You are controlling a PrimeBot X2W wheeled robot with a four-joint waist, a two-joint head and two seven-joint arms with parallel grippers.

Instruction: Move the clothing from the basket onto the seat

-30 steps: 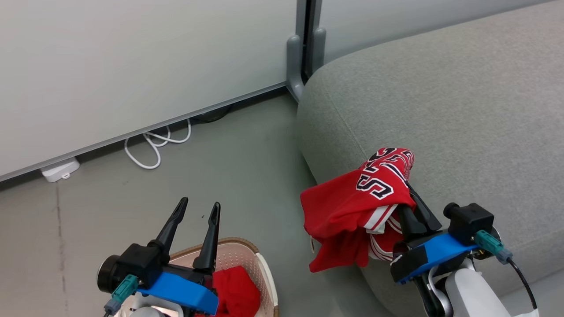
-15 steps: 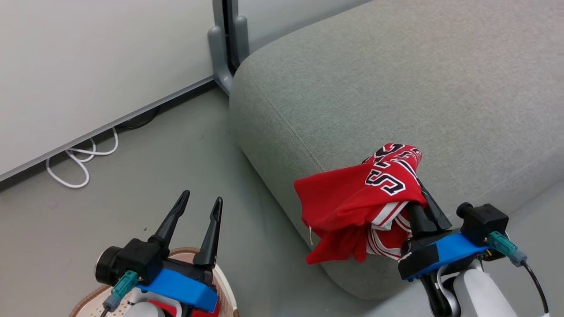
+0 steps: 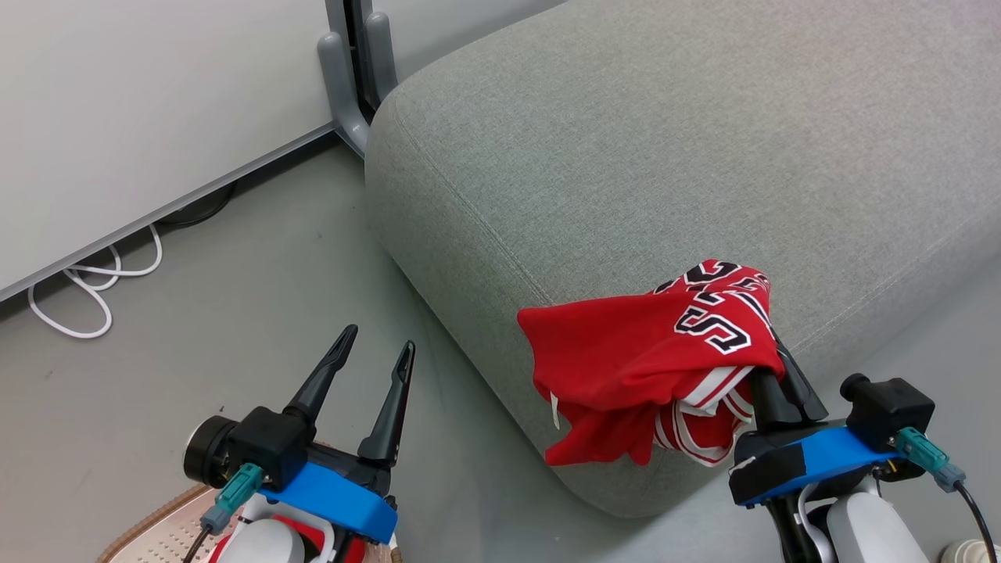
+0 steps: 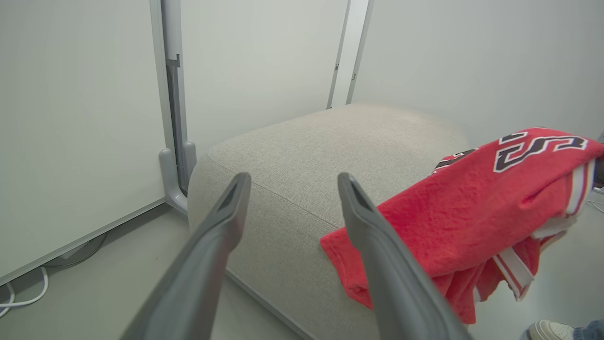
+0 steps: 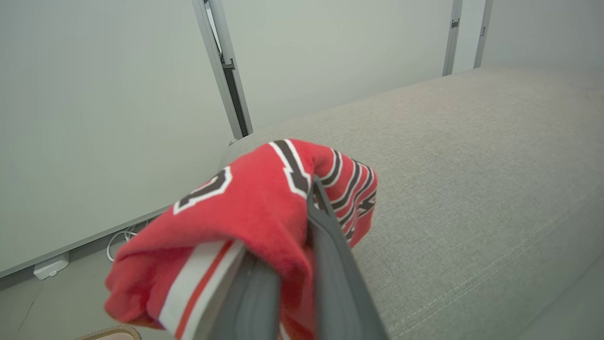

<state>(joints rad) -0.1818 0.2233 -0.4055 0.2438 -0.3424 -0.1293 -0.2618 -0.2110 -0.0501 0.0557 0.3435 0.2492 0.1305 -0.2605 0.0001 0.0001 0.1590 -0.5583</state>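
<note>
R gripper [image 3: 782,375] fingers pinching jersey [image 3: 641,360], draped over tips by seat [image 3: 626,156] edge; L gripper [image 3: 378,340] spread.

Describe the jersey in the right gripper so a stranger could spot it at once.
Find the big grey seat; over its near edge the right gripper holds up a bunched red jersey. Unlike the red cloth at the basket, it shows black-and-white letters and white stripe trim.
</note>
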